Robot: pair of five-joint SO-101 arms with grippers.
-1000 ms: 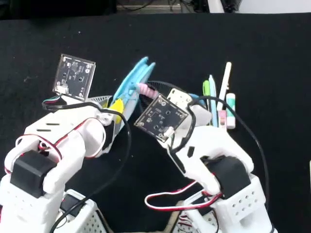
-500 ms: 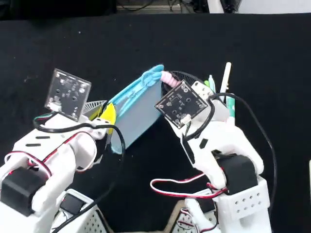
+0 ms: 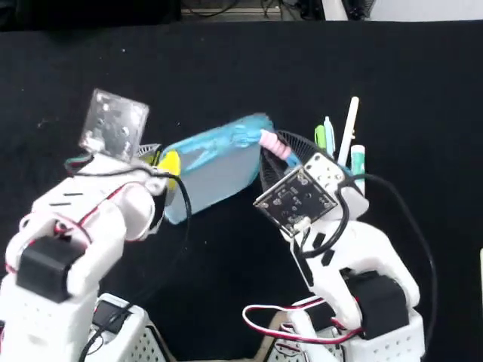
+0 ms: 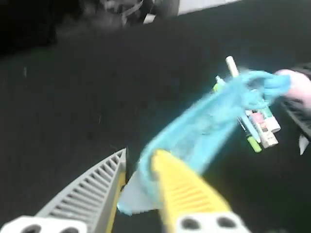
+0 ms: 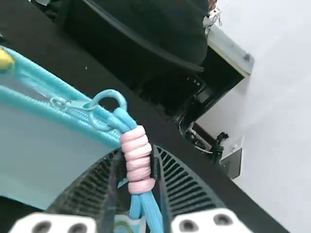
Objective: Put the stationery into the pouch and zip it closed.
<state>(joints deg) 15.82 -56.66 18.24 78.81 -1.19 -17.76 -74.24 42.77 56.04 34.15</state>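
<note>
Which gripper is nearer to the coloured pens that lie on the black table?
Right. The right gripper, shut on the pink-beaded strap of the light blue pouch, is just beside the coloured pens; the left gripper clamps the pouch's opposite end, farther away.

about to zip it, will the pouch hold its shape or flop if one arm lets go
Probably floppy: the pouch bows and twists between the left gripper on one end and the right gripper on its cord. Likely light, as two small pinches seem to carry it. Released, it may sag.
</note>
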